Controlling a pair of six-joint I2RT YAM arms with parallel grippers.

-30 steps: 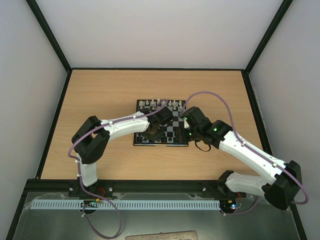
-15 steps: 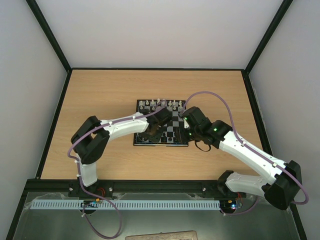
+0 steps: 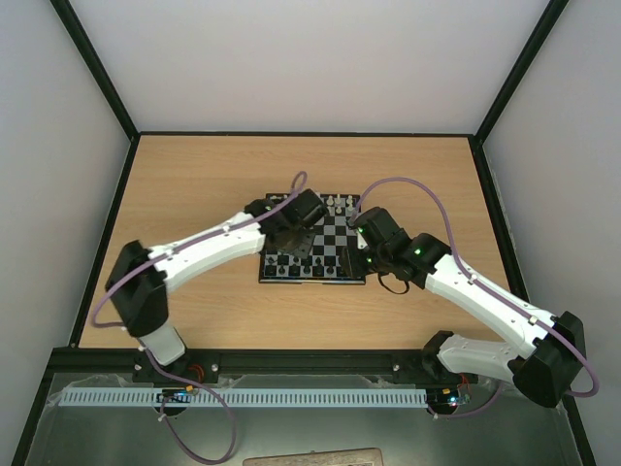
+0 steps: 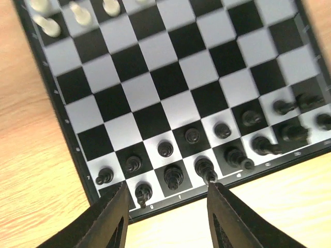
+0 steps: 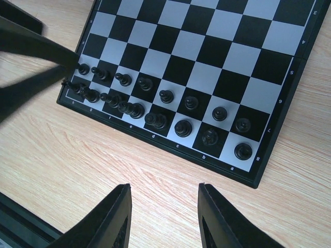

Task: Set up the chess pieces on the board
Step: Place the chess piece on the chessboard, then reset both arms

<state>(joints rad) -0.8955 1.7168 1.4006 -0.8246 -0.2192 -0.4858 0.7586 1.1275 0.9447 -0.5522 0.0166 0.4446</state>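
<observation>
left gripper (image 4: 166, 187) spread, empty, over board (image 4: 165, 77) | right gripper (image 5: 163, 187) spread, empty, beside board | chess pieces (image 5: 165, 96) along board edge, two rows

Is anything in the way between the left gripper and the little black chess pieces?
No, nothing visible. The left gripper hangs open and empty just over the black chess pieces standing in the near rows of the board, with only air between them.

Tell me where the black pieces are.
In the top view, the black pieces stand in two rows along the near edge of the board, opposite the white pieces at its far edge.
</observation>
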